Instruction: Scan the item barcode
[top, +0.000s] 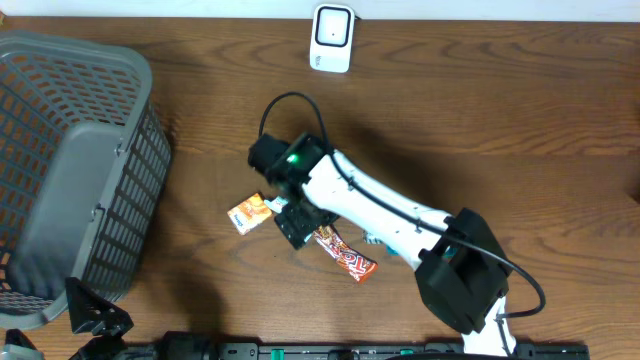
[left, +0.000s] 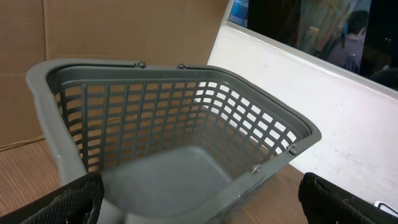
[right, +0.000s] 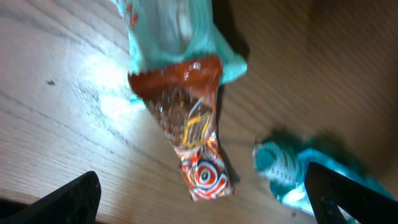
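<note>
Snack bar in a crinkled red-and-orange foil wrapper (right: 198, 146) lay flat on the brown wooden table (right: 56, 112), between the black fingers (right: 68, 200) of the right gripper (top: 300, 222), which stood spread wide and touched it on neither side. A teal plastic packet (right: 177, 37) met its upper end. The white box-shaped scanner (top: 331, 38) sat well apart at the far edge. The left gripper (left: 199, 202), likewise spread and holding nothing, faced the grey slatted plastic basket (left: 186, 106).
</note>
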